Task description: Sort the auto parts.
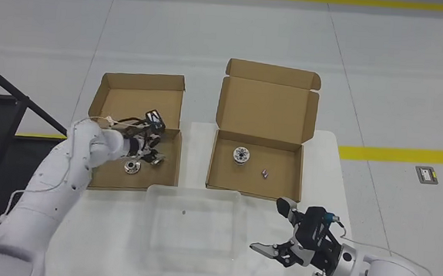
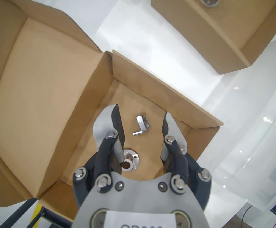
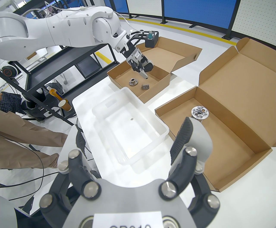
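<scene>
My left gripper (image 2: 141, 115) hangs open high above the left cardboard box (image 2: 54, 86), over a small metal angle bracket (image 2: 141, 125) on the box floor. A round metal flange (image 2: 129, 160) lies below one of its fingers. In the top view the left gripper (image 1: 152, 153) is over the left box (image 1: 110, 178), near the flange (image 1: 132, 166). The right box (image 1: 280, 185) holds a toothed metal disc (image 1: 241, 155) and a small bolt (image 1: 265, 173). My right gripper (image 1: 269, 226) stands open and empty beside the clear tub (image 1: 194, 192).
The clear plastic tub (image 3: 151, 112) sits at the table's front middle with a tiny speck (image 3: 131, 118) inside. Both box lids stand open at the back. A black cart (image 3: 64, 62) with a bottle and cup stands left of the table, a person's legs beside it.
</scene>
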Action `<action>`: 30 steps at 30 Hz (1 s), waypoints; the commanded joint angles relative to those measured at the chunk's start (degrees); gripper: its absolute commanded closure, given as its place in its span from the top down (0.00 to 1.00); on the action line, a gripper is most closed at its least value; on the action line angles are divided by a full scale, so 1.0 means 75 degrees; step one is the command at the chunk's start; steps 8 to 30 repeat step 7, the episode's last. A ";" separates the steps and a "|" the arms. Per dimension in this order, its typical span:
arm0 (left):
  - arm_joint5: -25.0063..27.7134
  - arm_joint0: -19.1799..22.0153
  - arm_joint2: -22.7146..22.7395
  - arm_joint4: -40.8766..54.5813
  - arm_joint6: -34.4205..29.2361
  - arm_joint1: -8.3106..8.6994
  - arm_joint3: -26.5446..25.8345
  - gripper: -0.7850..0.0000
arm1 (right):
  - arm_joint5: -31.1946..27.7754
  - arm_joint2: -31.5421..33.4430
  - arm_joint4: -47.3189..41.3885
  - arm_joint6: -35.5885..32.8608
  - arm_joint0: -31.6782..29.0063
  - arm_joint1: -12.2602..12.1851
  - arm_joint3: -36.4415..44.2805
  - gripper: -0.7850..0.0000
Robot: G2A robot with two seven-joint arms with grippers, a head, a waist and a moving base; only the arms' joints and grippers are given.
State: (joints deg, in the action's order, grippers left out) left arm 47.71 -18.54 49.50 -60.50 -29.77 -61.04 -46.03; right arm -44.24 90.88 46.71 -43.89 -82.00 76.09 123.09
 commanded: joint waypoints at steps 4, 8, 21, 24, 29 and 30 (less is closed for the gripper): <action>-0.0444 -0.1224 0.1051 0.0493 -0.0453 0.0482 -0.1820 0.86 | 0.0000 0.0000 0.0000 0.0000 0.0000 0.0000 0.0000 1.00; -0.0783 -0.2002 0.1747 0.0820 -0.0679 0.0736 -0.2939 0.88 | 0.0000 0.0000 0.0000 0.0000 0.0000 0.0000 0.0000 1.00; -0.0783 -0.2002 0.1747 0.0820 -0.0679 0.0736 -0.2939 0.88 | 0.0000 0.0000 0.0000 0.0000 0.0000 0.0000 0.0000 1.00; -0.0783 -0.2002 0.1747 0.0820 -0.0679 0.0736 -0.2939 0.88 | 0.0000 0.0000 0.0000 0.0000 0.0000 0.0000 0.0000 1.00; -0.0783 -0.2002 0.1747 0.0820 -0.0679 0.0736 -0.2939 0.88 | 0.0000 0.0000 0.0000 0.0000 0.0000 0.0000 0.0000 1.00; -0.0783 -0.2002 0.1747 0.0820 -0.0679 0.0736 -0.2939 0.88 | 0.0000 0.0000 0.0000 0.0000 0.0000 0.0000 0.0000 1.00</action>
